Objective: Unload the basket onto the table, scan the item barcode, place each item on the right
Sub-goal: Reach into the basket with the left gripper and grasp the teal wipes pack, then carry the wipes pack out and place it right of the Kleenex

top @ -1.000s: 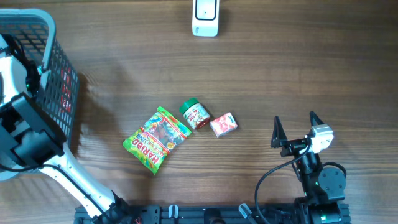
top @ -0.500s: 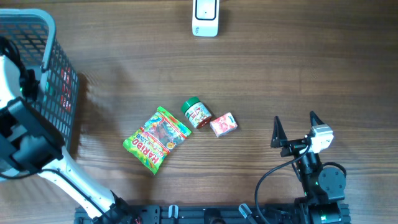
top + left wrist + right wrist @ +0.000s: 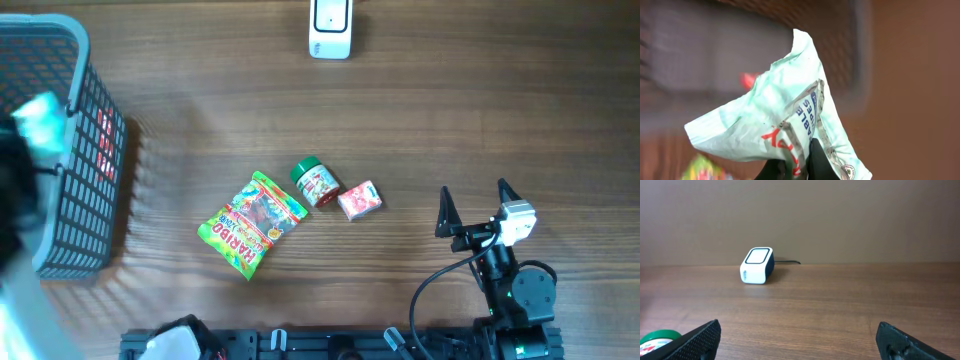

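Up comes the left arm: a second ago it was down in the basket (image 3: 95, 120), and now it is a blur off to the side. The left end effector (image 3: 795, 162) has closed, its fingers clamped on the lower edge of a pale green packet (image 3: 765, 120). The crumpled packet fans out beyond the fingertips, with the basket's mesh smeared behind it. So the pick looks done, and the item is in hand.

The scan itself is all still to come. The scanner (image 3: 330, 28) sits well apart from the left end effector, far across the bench (image 3: 500, 100), and nothing is near its window yet. Red and blue lettering shows on the packet, but I can't make out a barcode on the face turned this way. My guess is it will need carrying over and perhaps turning before it can be read.

The right end effector (image 3: 470, 205) hasn't budged, its fingers wide apart with nothing between them. The scanner lies ahead of it and a little to its left, well apart. The Haribo bag (image 3: 252, 222), the green-lidded jar (image 3: 315, 183) and the small pink box (image 3: 360, 200) lie where they were, between the two end effectors.
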